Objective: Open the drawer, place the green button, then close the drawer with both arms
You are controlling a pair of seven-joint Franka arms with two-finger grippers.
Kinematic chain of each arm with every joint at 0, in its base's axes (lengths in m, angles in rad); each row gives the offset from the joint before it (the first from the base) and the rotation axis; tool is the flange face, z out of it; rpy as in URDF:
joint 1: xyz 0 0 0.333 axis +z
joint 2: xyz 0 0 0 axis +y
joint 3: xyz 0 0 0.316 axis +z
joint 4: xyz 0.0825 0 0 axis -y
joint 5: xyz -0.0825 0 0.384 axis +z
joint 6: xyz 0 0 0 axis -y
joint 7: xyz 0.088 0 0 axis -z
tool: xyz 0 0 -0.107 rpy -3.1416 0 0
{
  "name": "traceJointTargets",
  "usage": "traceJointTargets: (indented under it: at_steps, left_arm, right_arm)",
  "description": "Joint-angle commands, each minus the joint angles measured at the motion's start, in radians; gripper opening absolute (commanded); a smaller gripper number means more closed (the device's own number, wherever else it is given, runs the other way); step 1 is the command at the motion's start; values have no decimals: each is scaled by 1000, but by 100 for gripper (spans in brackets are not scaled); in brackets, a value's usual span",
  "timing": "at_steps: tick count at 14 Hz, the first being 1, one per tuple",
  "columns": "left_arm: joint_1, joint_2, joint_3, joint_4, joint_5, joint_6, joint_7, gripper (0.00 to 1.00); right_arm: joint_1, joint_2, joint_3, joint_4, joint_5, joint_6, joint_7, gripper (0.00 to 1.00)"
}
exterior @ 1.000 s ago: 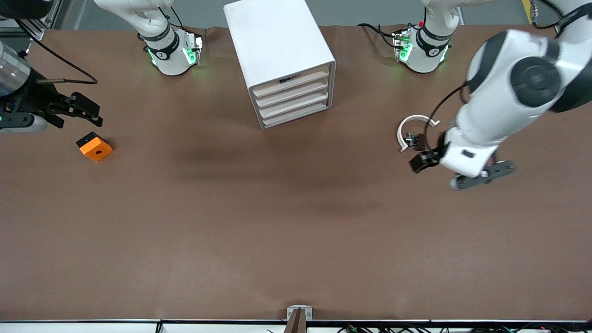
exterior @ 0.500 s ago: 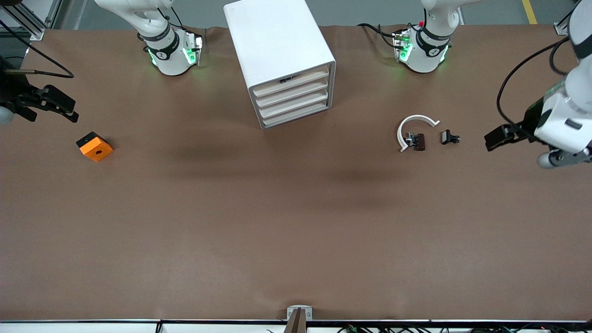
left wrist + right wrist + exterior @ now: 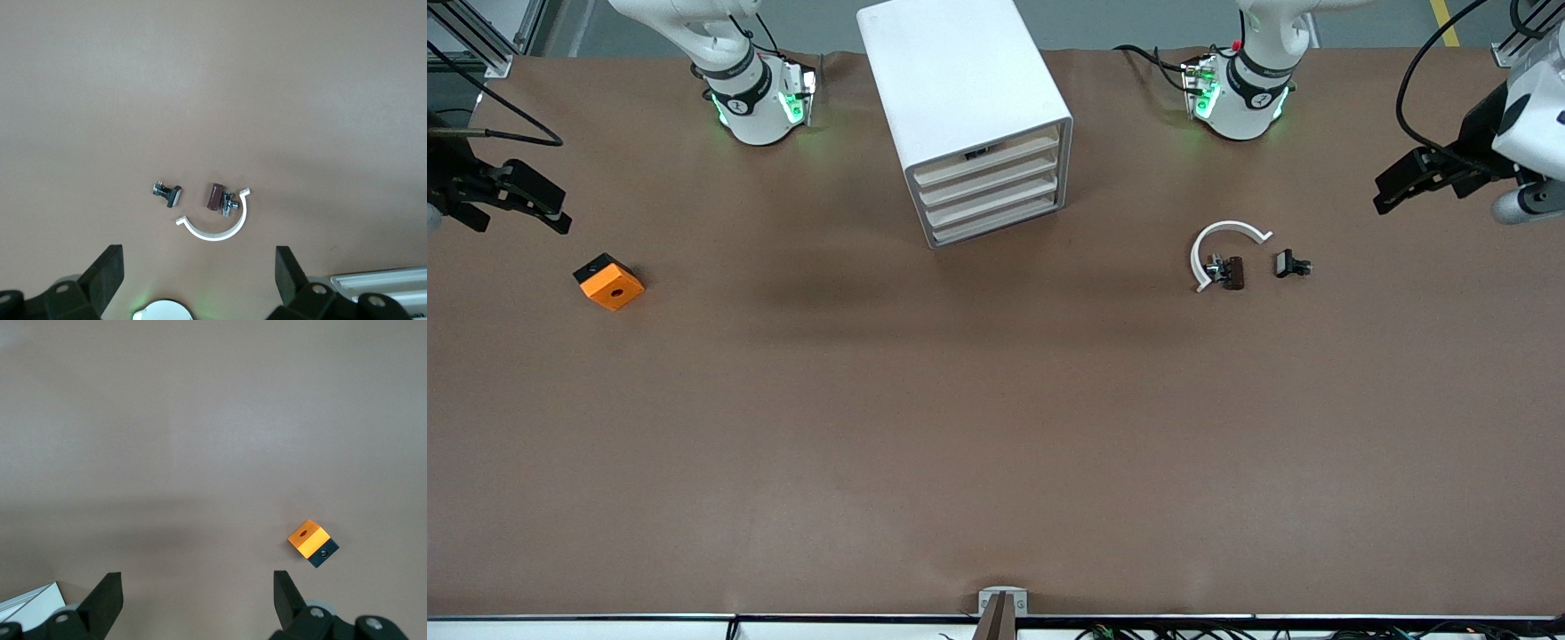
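Observation:
The white cabinet (image 3: 960, 80) stands between the arm bases, and its four cream-fronted drawers (image 3: 989, 194) are all shut. A small dark shape shows at the top drawer's upper edge. The green-capped button is not in view. My left gripper (image 3: 1392, 191) is open and empty in the air at the left arm's end of the table; its open fingers show in the left wrist view (image 3: 198, 277). My right gripper (image 3: 551, 209) is open and empty over the right arm's end of the table; it also shows in the right wrist view (image 3: 197, 597).
An orange square block (image 3: 609, 282) with a hole lies near the right gripper and shows in the right wrist view (image 3: 310, 540). A white arc (image 3: 1223, 233) and two small black clips (image 3: 1232, 271) (image 3: 1291, 264) lie toward the left arm's end.
The left arm has swung away from the clips toward its end of the table, uncovering the second small clip. The right gripper has drawn back toward its table edge.

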Motion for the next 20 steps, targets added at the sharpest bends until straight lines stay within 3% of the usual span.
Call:
traceJointTargets:
  at_steps: [1, 20]
  left_arm:
    - [-30, -84, 46, -78, -23, 3, 19, 100]
    - [-21, -77, 38, -63, 32, -2, 155, 100]
  right_arm:
    - [-11, 1, 13, 16, -15, -14, 10, 100]
    - [-8, 3, 13, 16, -17, -8, 10, 100]
